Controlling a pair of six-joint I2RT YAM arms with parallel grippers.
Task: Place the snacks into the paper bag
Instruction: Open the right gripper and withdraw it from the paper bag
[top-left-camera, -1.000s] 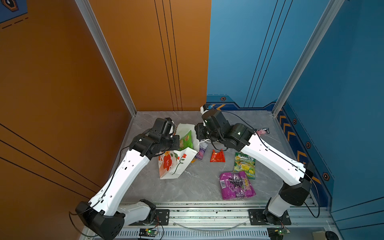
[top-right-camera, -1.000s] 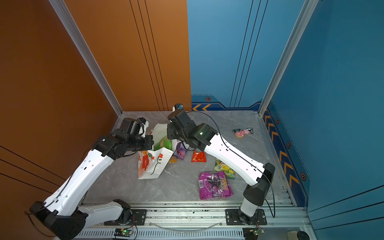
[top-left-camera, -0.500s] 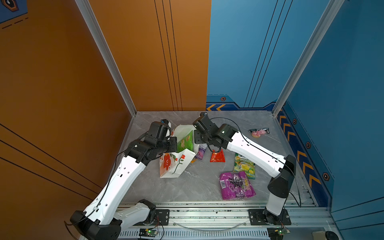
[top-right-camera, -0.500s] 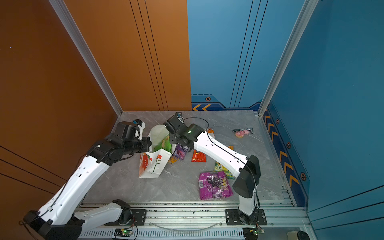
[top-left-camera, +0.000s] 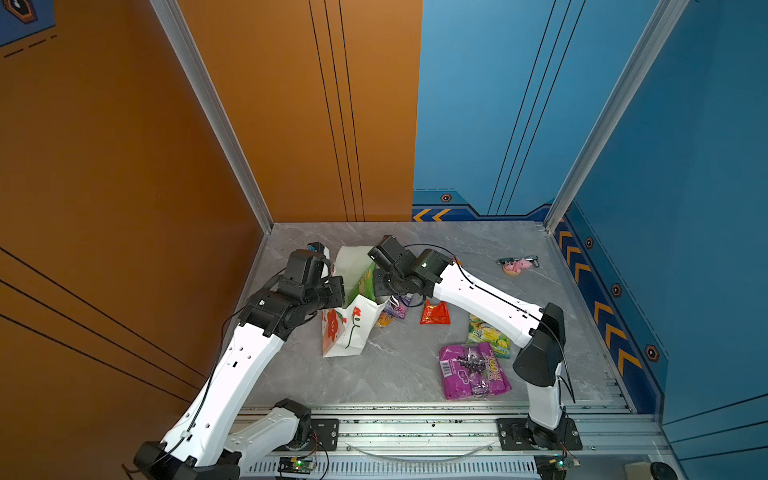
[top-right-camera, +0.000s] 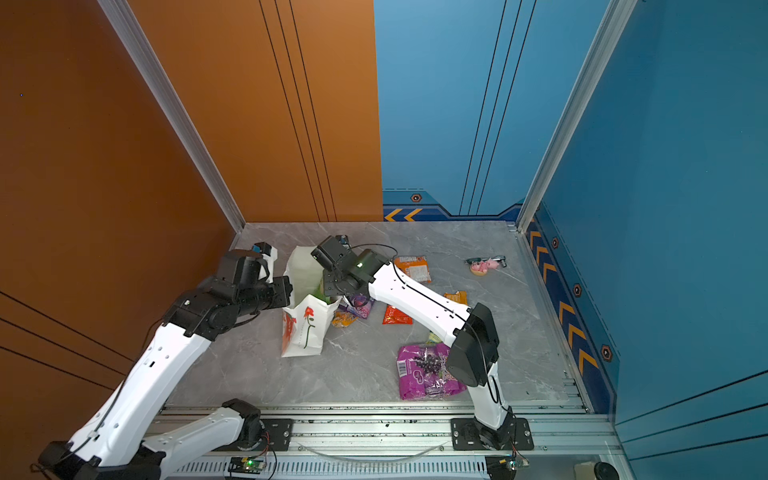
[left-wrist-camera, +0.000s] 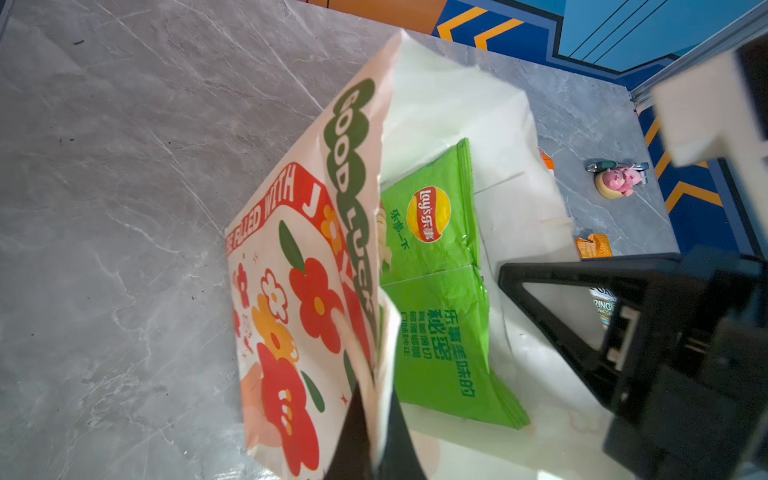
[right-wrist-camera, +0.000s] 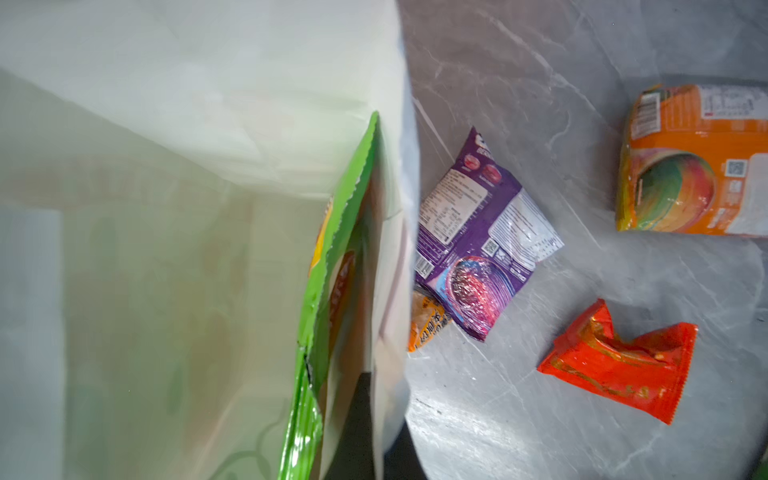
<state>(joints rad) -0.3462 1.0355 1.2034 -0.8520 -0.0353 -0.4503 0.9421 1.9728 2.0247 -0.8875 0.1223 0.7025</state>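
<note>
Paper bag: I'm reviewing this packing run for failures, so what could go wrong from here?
The left claw and right claw each pinch an opposite wall of the paper bag; pulling apart could tear the paper or tip it.
The purple packet and small orange packet lie right beside the bag, so shifting it may shove them.
The green Lay's packet stands inside by the right claw and might snag later packets.

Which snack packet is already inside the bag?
The green packet: it alone sits inside the open bag, leaning against the bag's wall. Every other packet lies outside on the table.
</note>
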